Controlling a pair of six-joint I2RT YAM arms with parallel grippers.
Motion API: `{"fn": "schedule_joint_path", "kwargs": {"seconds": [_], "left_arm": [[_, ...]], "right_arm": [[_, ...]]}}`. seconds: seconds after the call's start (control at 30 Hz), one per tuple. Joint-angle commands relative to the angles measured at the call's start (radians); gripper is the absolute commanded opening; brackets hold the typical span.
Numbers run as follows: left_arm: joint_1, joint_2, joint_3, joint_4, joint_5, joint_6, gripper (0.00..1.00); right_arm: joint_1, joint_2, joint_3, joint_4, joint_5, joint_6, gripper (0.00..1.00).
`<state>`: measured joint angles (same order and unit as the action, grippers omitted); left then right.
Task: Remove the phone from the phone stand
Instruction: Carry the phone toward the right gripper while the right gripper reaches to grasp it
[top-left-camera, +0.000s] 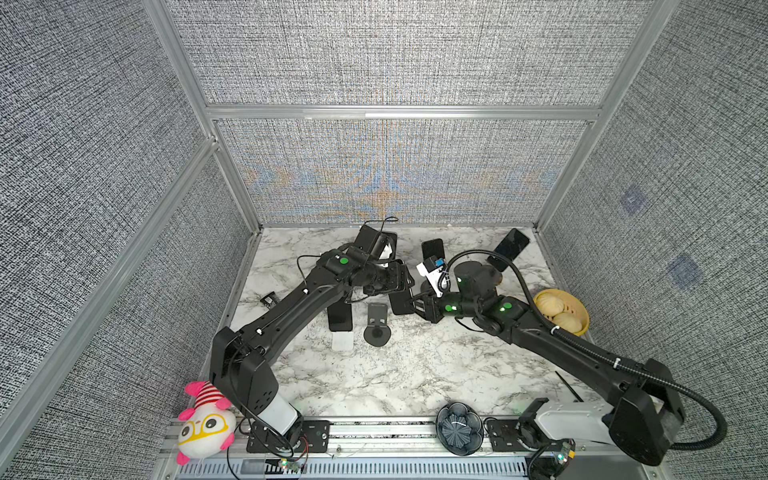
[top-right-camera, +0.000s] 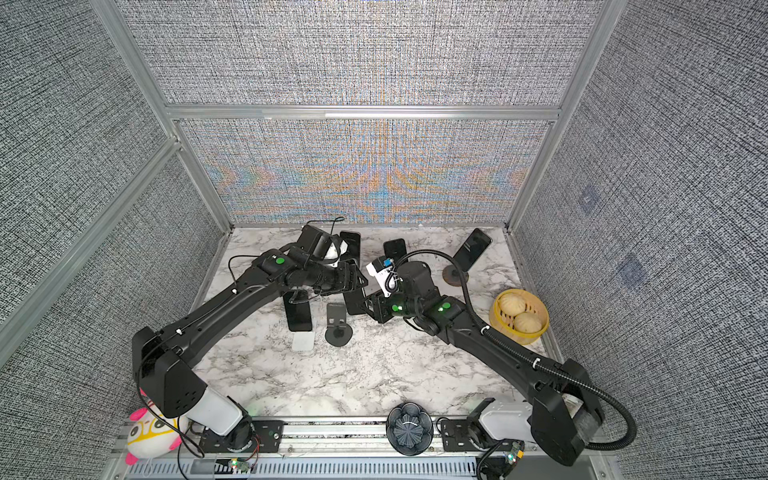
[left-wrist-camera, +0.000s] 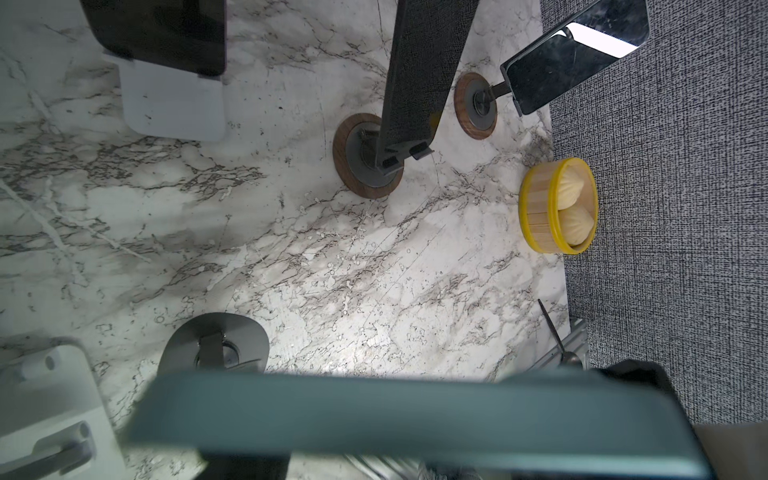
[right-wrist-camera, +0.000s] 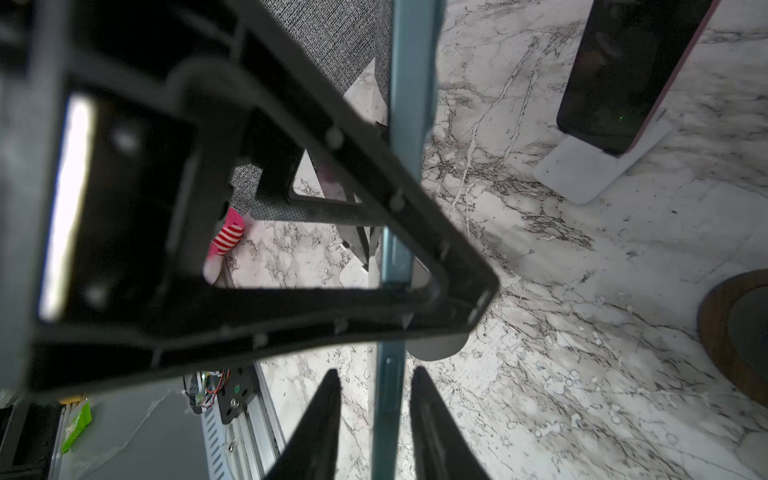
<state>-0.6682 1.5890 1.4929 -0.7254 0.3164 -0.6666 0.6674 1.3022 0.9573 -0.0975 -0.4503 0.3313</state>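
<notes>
Phone clasped widthwise in the left gripper, jaws wide; right gripper jaws straddle it, barely apart. Five phones, five stands.

White marble table with grey lines all over. Near the middle, a flat white stand with a dark phone leaning on it. Just beside that, a grey round stand. Farther back, a round brown-rim stand, and near it a second brown-rim stand. By the right wall, a yellow basket with two buns inside. At the left edge, a small black thing, too small to tell. Near the right front, a thin black stick.
</notes>
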Motion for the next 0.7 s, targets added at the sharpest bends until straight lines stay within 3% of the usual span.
{"fn": "schedule_joint_path", "kwargs": {"seconds": [0.0,0.33,0.5,0.67], "left_arm": [[0.002,-0.001,-0.006,0.048,0.020,-0.004,0.65],[0.004,-0.017,-0.026,0.066,0.011,0.010,0.68],[0.005,-0.050,-0.058,0.103,-0.008,0.025,0.83],[0.006,-0.106,-0.089,0.143,-0.061,0.047,0.98]], "right_arm": [[0.002,0.007,0.005,0.027,0.004,0.021,0.21],[0.000,0.002,-0.003,0.012,0.022,0.061,0.04],[-0.001,-0.012,-0.015,0.032,0.009,0.090,0.00],[-0.023,-0.039,-0.006,-0.059,-0.010,0.106,0.00]]}}
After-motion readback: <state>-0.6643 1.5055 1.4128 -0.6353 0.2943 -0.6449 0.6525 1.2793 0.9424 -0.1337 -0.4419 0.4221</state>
